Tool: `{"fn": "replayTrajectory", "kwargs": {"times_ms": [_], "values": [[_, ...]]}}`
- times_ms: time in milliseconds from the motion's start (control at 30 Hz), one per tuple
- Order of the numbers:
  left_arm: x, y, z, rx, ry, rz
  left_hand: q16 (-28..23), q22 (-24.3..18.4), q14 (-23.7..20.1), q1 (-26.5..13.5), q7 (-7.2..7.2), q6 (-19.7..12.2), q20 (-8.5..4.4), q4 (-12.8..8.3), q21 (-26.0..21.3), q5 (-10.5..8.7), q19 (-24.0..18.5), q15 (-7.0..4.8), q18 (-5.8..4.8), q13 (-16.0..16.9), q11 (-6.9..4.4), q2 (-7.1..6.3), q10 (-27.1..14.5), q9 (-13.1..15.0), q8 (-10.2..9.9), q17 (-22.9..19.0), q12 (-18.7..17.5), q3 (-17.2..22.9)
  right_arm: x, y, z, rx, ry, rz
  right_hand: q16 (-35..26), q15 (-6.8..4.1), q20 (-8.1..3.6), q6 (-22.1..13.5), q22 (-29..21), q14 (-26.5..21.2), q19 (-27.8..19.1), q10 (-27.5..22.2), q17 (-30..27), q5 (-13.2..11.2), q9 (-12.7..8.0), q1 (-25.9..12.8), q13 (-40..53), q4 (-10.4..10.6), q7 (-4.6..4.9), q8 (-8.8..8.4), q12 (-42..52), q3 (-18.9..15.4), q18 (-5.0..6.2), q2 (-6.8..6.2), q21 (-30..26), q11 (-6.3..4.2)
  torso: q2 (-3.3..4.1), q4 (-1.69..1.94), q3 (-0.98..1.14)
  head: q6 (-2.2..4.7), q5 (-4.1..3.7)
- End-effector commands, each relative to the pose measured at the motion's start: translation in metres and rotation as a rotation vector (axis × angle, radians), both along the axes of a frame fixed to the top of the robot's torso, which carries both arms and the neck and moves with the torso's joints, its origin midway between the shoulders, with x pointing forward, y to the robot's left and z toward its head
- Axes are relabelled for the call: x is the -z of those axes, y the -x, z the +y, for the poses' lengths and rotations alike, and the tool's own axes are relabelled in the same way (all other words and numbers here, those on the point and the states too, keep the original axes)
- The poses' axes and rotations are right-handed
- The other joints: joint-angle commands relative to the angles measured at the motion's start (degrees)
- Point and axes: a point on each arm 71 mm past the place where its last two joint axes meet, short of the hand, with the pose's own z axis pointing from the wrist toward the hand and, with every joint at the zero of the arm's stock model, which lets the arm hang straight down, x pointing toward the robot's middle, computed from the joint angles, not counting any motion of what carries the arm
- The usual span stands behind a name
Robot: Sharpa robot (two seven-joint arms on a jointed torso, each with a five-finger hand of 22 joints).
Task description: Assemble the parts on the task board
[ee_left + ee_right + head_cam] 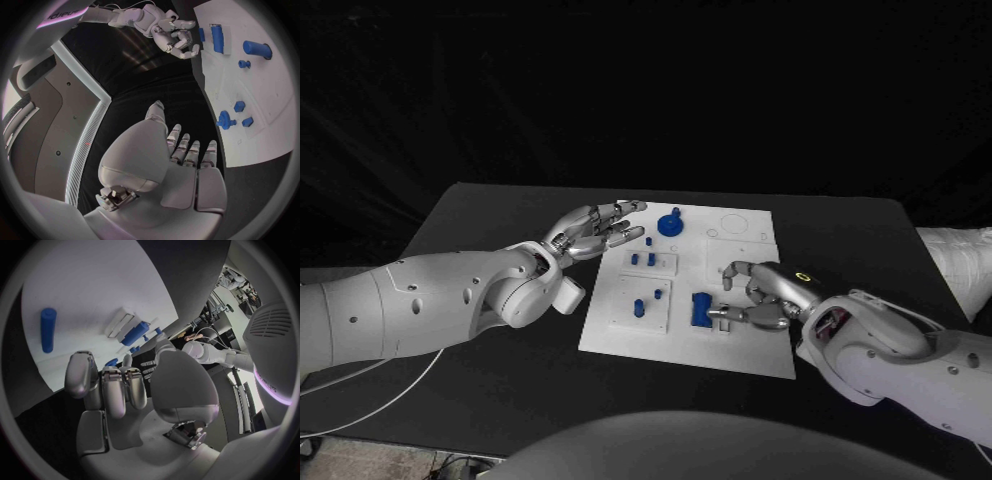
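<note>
The right hand (759, 296) is covering part of the task board (747, 225) beside the blue block (700, 311), its fingers are blocking any view of a grasp, and the small blue pegs (643, 259) are plainly visible on the board.

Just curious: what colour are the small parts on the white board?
Blue parts, clearest in the head view.

Left hand (599, 230) at frame centre, empty, fingers spread. Right hand (759, 295) right of centre, fingers curled inward, holding nothing visible.
</note>
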Motion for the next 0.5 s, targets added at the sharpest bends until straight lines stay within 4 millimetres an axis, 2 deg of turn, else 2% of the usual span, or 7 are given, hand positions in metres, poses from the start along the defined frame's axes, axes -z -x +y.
{"fn": "replayTrajectory", "kwargs": {"times_ms": [33,67,133,200,233,300,500], "values": [[-0.001,0.001,-0.001,0.012,0.009,-0.009,0.24,0.3,0.34,0.73,-0.07,0.41,0.43,-0.03,0.34,0.44,0.24,0.12,0.95,0.05,0.48,-0.08,0.07,0.04,0.26,0.08,0.16,-0.29,-0.024,-0.007,-0.008,0.028,-0.075,-0.042,0.2,-0.51,-0.12,5.6,9.93,6.1,1.63,6.06,15.06,3.45,-5.95,-2.34,15.08,-0.2,-0.36,-3.0,0.22,-0.69,-0.81,2.78,2.15,-0.74,0.02,-0.03,-0.02,0.0,-0.08],[-0.001,0.001,-0.001,0.011,0.008,-0.011,0.25,0.32,0.35,0.74,-0.08,0.43,0.43,-0.03,0.34,0.45,0.25,0.11,0.96,0.06,0.48,-0.08,0.08,0.04,0.26,0.08,0.18,-0.3,-0.029,-0.01,-0.012,0.034,-0.054,-0.027,0.2,-0.96,-0.32,9.69,10.18,6.1,2.24,6.06,15.06,6.63,-8.98,-3.11,15.08,-0.05,-1.07,-4.67,0.22,-0.82,-1.0,3.93,2.99,-0.79,0.01,-0.04,-0.02,0.0,-0.17],[-0.002,0.001,0.0,0.006,0.008,-0.013,0.28,0.47,0.38,0.85,-0.1,0.59,0.43,-0.03,0.4,0.52,0.33,0.05,0.98,0.08,0.51,-0.09,0.15,0.05,0.28,0.09,0.38,-0.34,-0.038,-0.016,-0.02,0.054,0.018,0.034,0.2,-1.33,-1.1,18.83,10.45,6.1,2.92,6.06,15.06,13.08,-18.63,-2.02,15.08,0.18,-1.61,-12.91,0.22,-0.7,-1.18,4.49,3.99,-1.88,-0.02,-0.05,-0.03,0.0,-0.42],[-0.002,0.001,0.002,0.003,0.006,-0.015,0.3,0.56,0.4,0.95,-0.12,0.71,0.42,-0.03,0.45,0.56,0.4,-0.01,0.99,0.1,0.53,-0.11,0.22,0.06,0.3,0.1,0.53,-0.38,-0.045,-0.022,-0.027,0.08,0.101,0.108,0.2,-1.38,-0.98,21.7,10.38,6.1,2.77,6.06,15.06,17.52,-23.83,-1.85,15.08,-0.29,-1.63,-18.45,0.22,-0.61,-1.26,4.61,3.86,-1.31,-0.02,-0.04,0.0,0.0,-0.64],[-0.002,0.001,0.002,0.001,0.006,-0.015,0.31,0.57,0.41,0.97,-0.12,0.72,0.42,-0.03,0.45,0.58,0.41,-0.01,0.99,0.1,0.54,-0.11,0.23,0.06,0.3,0.1,0.55,-0.38,-0.047,-0.025,-0.031,0.096,0.151,0.152,0.2,-1.55,-0.9,22.81,10.37,6.1,2.77,6.06,15.06,19.48,-25.22,-0.93,15.08,-0.61,-1.78,-19.82,0.22,-0.17,-1.27,4.6,3.85,-1.34,-0.04,0.0,0.01,0.0,-0.77],[-0.002,0.001,0.003,-0.001,0.004,-0.015,0.34,0.62,0.45,1.07,-0.12,0.79,0.42,-0.04,0.48,0.63,0.45,-0.03,1.0,0.12,0.58,-0.12,0.28,0.07,0.32,0.11,0.67,-0.41,-0.049,-0.029,-0.038,0.128,0.238,0.234,0.2,-2.08,-1.12,26.47,10.52,6.1,3.26,6.06,15.06,20.81,-29.49,-0.49,15.08,-0.46,-2.29,-24.04,0.22,0.21,-1.36,4.4,4.35,-1.69,-0.1,0.02,-0.01,0.0,-0.94],[-0.002,0.001,0.001,0.003,0.006,-0.015,0.4,0.68,0.52,1.23,-0.14,1.02,0.42,-0.04,0.52,0.75,0.51,-0.05,1.0,0.15,0.64,-0.1,0.39,0.09,0.36,0.13,0.89,-0.43,-0.046,-0.04,-0.051,0.183,0.431,0.379,0.2,-3.16,-2.27,32.51,11.11,6.1,5.14,6.06,15.06,19.63,-31.82,0.07,15.08,-1.26,-3.55,-25.61,0.22,0.65,-1.8,4.22,6.26,-3.09,0.01,0.0,-0.04,0.0,-1.17]]}}
